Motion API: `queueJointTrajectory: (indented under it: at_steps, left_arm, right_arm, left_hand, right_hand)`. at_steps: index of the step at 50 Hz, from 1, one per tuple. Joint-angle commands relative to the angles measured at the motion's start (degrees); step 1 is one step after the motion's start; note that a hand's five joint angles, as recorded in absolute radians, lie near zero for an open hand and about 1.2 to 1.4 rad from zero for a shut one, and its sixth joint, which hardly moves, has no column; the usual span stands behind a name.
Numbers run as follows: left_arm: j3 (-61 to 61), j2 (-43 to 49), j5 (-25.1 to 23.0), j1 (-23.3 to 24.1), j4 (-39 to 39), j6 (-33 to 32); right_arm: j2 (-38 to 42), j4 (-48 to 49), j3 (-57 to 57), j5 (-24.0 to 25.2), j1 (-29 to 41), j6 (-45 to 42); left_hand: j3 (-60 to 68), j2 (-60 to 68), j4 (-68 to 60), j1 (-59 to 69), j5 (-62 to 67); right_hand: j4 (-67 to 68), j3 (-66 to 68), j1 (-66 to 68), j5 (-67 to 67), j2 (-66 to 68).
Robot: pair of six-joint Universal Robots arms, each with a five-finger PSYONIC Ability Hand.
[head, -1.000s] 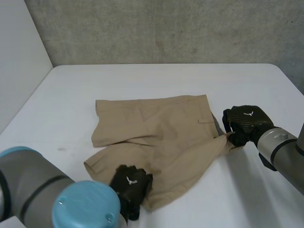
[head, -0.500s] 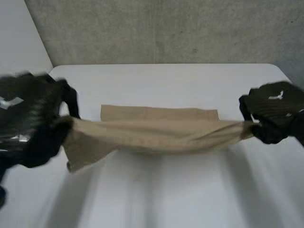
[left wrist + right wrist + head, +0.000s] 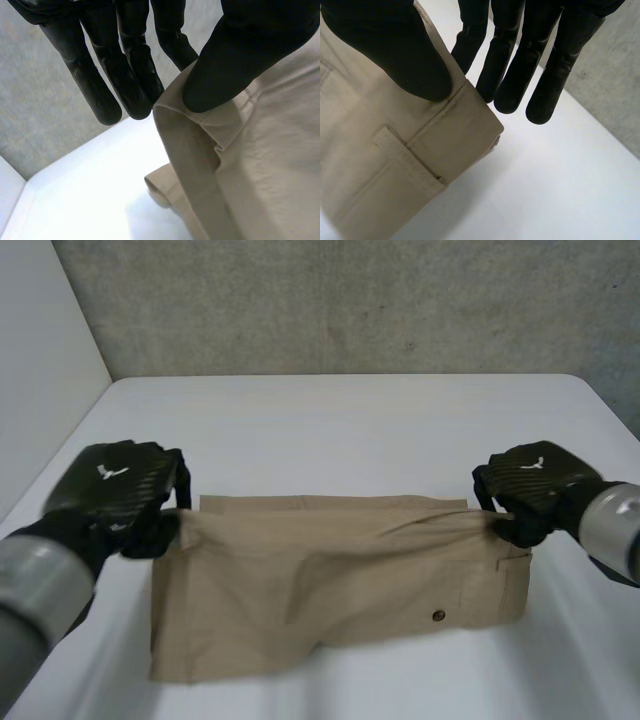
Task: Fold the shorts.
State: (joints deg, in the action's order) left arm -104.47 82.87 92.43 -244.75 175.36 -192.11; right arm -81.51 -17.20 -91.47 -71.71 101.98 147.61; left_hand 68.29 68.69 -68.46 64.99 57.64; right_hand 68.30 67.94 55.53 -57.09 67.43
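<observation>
Above the table (image 3: 350, 420), we hold the shorts (image 3: 320, 590) stretched, long axis hand to hand: left hand (image 3: 115, 495) and right hand (image 3: 530, 490) each pinch a top corner, thumb against fingers; cloth hangs below both.

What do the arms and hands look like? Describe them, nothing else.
Left hand and right hand: black, textured backs, each with a small white emblem; thick rounded fingers. Both end smooth grey cylindrical arms.

left hand (image 3: 115, 490) and right hand (image 3: 530, 490) each pinch an upper corner of the tan shorts (image 3: 330, 585) above the white desk (image 3: 350, 425).
</observation>
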Motion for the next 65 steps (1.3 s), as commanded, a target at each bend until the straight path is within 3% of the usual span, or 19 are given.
queueJointTrajectory:
  at_steps: [1, 6, 13, 21, 27, 29, 30, 31, 32, 33, 40, 45, 47, 55, 65]
  left_arm:
    - [12.7, 22.1, 0.2, -1.2, 7.5, -0.4]
    - [24.8, 35.9, 0.7, -1.2, 7.2, -0.3]
    - [39.8, 49.1, 1.2, -2.0, 6.5, -0.4]
    - [47.7, 55.2, 4.2, -3.8, 8.1, -4.1]
    - [48.8, 57.0, 7.0, -3.5, 11.4, -7.7]
    - [48.8, 57.0, 7.9, -3.0, 13.2, -8.2]
    - [48.5, 56.9, 7.9, -2.9, 13.4, -8.2]
    - [48.3, 56.9, 7.6, -2.8, 13.5, -8.3]
    - [47.9, 56.7, 7.2, -2.4, 13.6, -8.4]
    - [47.8, 56.6, 7.1, -2.1, 13.5, -8.5]
    - [43.1, 51.6, 7.2, 0.5, 13.1, -8.6]
    - [34.5, 42.8, 7.2, 1.0, 12.6, -8.1]
    - [30.7, 39.5, 7.2, 1.6, 12.4, -8.2]
    - [15.3, 27.3, 5.1, 3.4, 11.9, -8.2]
    - [7.3, 24.9, 2.1, 2.7, 12.9, -8.1]
  right_arm:
    - [14.1, 6.6, 9.4, -5.5, 3.5, 0.9]
    - [21.2, 12.4, 15.4, -10.7, 5.4, 0.9]
    - [29.2, 19.0, 21.9, -11.6, 6.8, 0.6]
    - [35.5, 28.0, 26.2, -11.6, 7.9, 0.1]
    - [38.9, 29.3, 29.5, -11.4, 8.2, -0.8]
    - [39.4, 29.9, 30.7, -11.3, 8.2, -0.8]
    - [39.5, 30.1, 31.2, -11.2, 8.2, -0.7]
    - [39.2, 30.4, 31.9, -11.0, 8.2, -0.7]
    - [39.0, 30.4, 32.0, -11.1, 8.2, -0.7]
    - [38.5, 30.4, 32.0, -11.2, 8.2, -0.4]
    - [30.5, 30.0, 28.6, -11.8, 7.7, 3.0]
    - [16.0, 26.5, 15.4, -11.3, 7.4, 8.8]
    - [13.9, 24.2, 12.8, -11.3, 7.2, 9.0]
    - [8.9, 16.8, 0.6, -10.9, 5.9, 9.1]
    - [8.7, 22.0, -9.1, -8.3, 3.8, 9.2]
  left_hand:
    - [11.7, 11.3, -11.5, 15.0, 12.4]
    - [11.7, 11.3, -11.5, 15.0, 12.4]
    - [11.7, 11.3, -11.5, 15.0, 12.4]
    - [11.7, 11.3, -11.5, 15.0, 12.4]
    - [11.7, 11.3, -11.5, 15.0, 12.4]
    - [11.7, 11.3, -11.5, 15.0, 12.4]
    - [3.6, 3.2, -3.4, 6.9, 4.2]
    - [-11.7, -12.1, 11.8, -8.4, -11.0]
    - [-45.6, -46.0, 45.8, -42.3, -45.0]
    - [-58.3, -58.7, 58.5, -55.0, -57.6]
    - [-58.2, -58.6, 58.4, -54.9, -57.6]
    - [-58.2, -58.6, 58.4, -54.9, -57.6]
    - [-58.1, -58.5, 58.2, -54.8, -57.4]
    - [-57.6, -58.0, 57.7, -54.3, -56.9]
    - [-57.1, -57.5, 57.2, -53.8, -56.4]
  right_hand:
    - [11.7, 12.1, 24.5, -12.9, 12.6]
    - [11.7, 12.1, 24.5, -12.9, 12.6]
    - [11.7, 12.1, 24.5, -12.9, 12.6]
    - [11.7, 12.1, 24.5, -12.9, 12.6]
    - [11.7, 12.1, 24.5, -12.9, 12.6]
    - [11.7, 12.1, 24.5, -12.9, 12.6]
    - [2.4, 2.8, 15.2, -3.6, 3.3]
    - [-33.0, -32.6, -20.2, 31.8, -32.1]
    - [-50.5, -50.1, -37.7, 49.3, -49.6]
    - [-58.3, -57.9, -45.5, 57.1, -57.4]
    - [-58.3, -57.9, -45.5, 57.1, -57.4]
    - [-58.3, -57.9, -45.5, 57.1, -57.4]
    - [-58.3, -57.9, -45.5, 57.1, -57.4]
    - [-53.2, -52.8, -40.4, 52.0, -52.3]
    - [-35.9, -35.5, -23.1, 34.7, -35.0]
